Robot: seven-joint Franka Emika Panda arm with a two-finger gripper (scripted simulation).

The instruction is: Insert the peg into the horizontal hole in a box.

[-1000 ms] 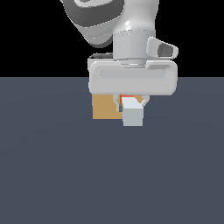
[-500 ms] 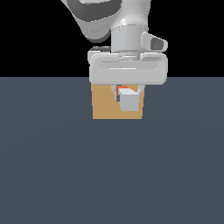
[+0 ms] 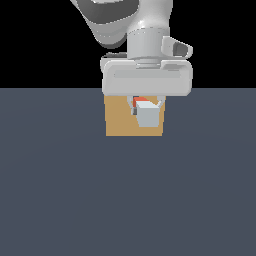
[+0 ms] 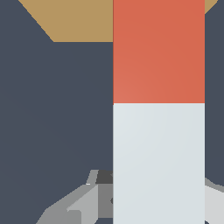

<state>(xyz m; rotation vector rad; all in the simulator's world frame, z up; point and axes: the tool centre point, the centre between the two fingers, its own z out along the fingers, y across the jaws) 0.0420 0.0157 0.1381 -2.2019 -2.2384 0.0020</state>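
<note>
White arm upright over the box (image 3: 120, 122), gripper (image 3: 146, 111) clamped on the level peg (image 3: 146, 114).

evenly lit, flat and shadowless across the dark slate floor (image 3: 128, 200) in both views; no glare anywhere. pure black above the horizon in the exterior view. soft shading on the arm's (image 3: 125, 20) rounded white shell, brighter on top, hinting at light from above. matte, uniform tan on the box (image 3: 120, 122). faint gradient along the peg (image 4: 158, 109), paler toward the white half. sharp throughout, no blur, no edge distortion; jagged, pixelated edges on the grey fingers (image 4: 78, 205).
</note>
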